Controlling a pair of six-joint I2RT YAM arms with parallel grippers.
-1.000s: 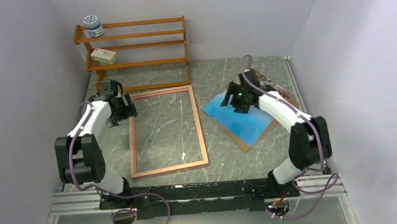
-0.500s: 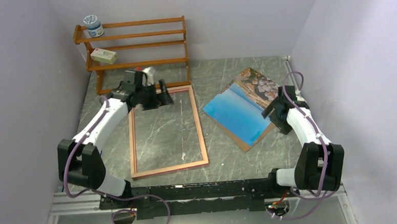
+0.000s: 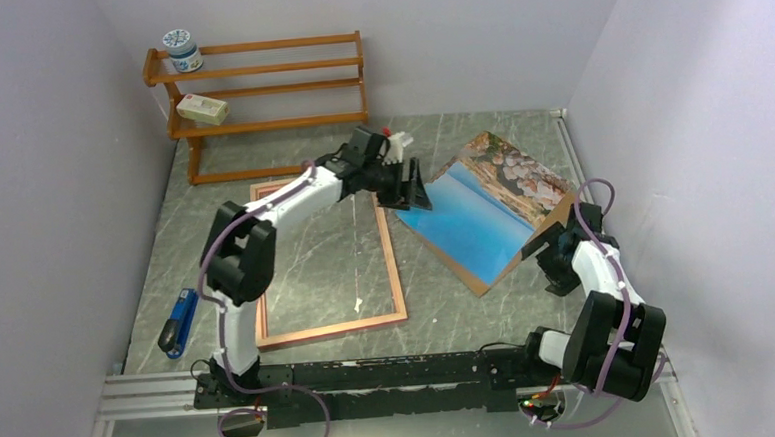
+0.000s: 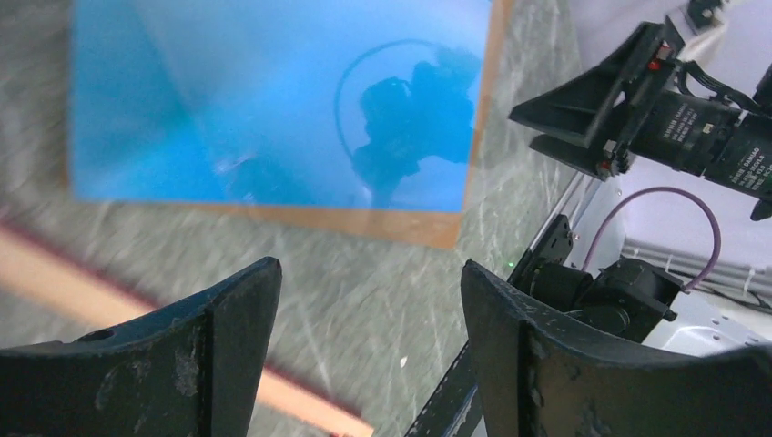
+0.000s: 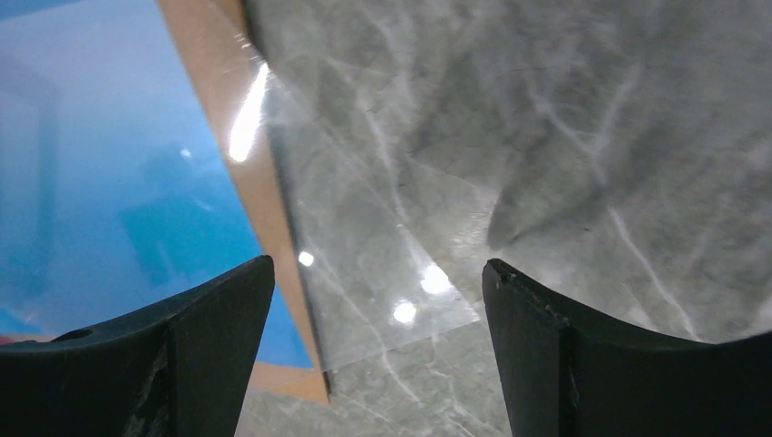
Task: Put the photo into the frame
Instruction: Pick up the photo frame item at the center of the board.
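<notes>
Both claws spread and empty; photo outside the frame.
The left claw [image 3: 409, 189] hovers at upper centre of the top view, spread wide, at the left corner of the photo [image 3: 478, 209]; the photo lies face up on a brown backing sheet [image 5: 259, 182], right of centre, just beside the pink frame [image 3: 394, 268] lying flat on the tabletop [image 3: 449, 320]; the right claw [image 3: 554, 258], spread wide too, sits by the sheet's lower right edge.

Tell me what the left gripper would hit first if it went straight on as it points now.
Probably the photo, its blue part on the brown backing sheet ahead of the open left gripper. Depth is unclear: a steeper line would meet the table just short of it.
</notes>
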